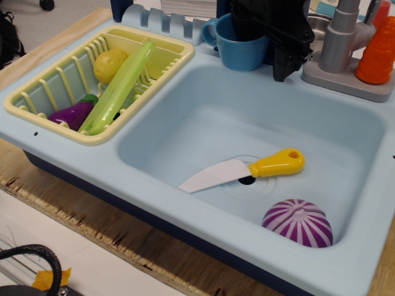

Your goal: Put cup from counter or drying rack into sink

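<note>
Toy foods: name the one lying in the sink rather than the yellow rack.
The purple-and-white striped dome, in the sink's near right corner. The yellow lemon-like piece, green stalk and purple eggplant lie in the drying rack.

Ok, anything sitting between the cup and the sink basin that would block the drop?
Nothing visible blocks it. The cup stands on the counter's back edge, right above the sink. The toy knife and purple striped half-ball lie lower toward the front, leaving the basin floor below the cup open.

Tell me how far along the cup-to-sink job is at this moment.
Early stage. Nothing is delivered: the cup stands upright on the counter behind the sink, which holds only a toy knife and a purple striped half-dome. In hand: the claw is at the cup's rim; a grip cannot be confirmed. Left: lift, carry, release.
</note>
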